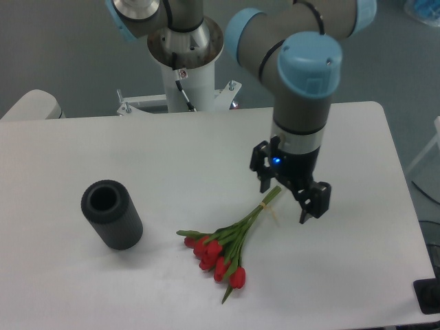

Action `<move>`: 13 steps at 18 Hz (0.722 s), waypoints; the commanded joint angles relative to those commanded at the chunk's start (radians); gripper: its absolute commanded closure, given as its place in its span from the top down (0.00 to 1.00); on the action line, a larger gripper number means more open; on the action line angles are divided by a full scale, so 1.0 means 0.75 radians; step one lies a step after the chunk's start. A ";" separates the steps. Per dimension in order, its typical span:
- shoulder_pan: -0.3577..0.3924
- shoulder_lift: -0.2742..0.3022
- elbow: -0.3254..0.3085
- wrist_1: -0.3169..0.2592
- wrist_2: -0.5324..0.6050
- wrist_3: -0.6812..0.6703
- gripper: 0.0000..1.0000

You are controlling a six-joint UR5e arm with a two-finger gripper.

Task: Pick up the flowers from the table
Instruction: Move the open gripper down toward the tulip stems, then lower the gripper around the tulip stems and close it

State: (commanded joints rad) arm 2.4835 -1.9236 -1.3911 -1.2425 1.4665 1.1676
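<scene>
The flowers lie flat on the white table, red buds toward the front, thin green stems running up and right to a tied end. My gripper hangs open well above the stem tips, one finger at the upper left of them, the other at the lower right. Nothing is between the fingers.
A black hollow cylinder stands on the table's left side. The arm's white base column stands at the back edge. The table's right edge runs close past the gripper's right.
</scene>
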 joint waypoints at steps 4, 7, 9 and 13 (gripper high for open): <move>-0.037 -0.004 -0.104 0.035 0.006 -0.206 1.00; -0.039 -0.010 -0.211 0.169 0.008 -0.303 1.00; -0.035 -0.014 -0.274 0.253 0.008 -0.297 1.00; -0.018 -0.051 -0.336 0.309 0.008 -0.260 1.00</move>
State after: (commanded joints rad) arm 2.4697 -1.9618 -1.6429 -1.0110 1.4726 0.9724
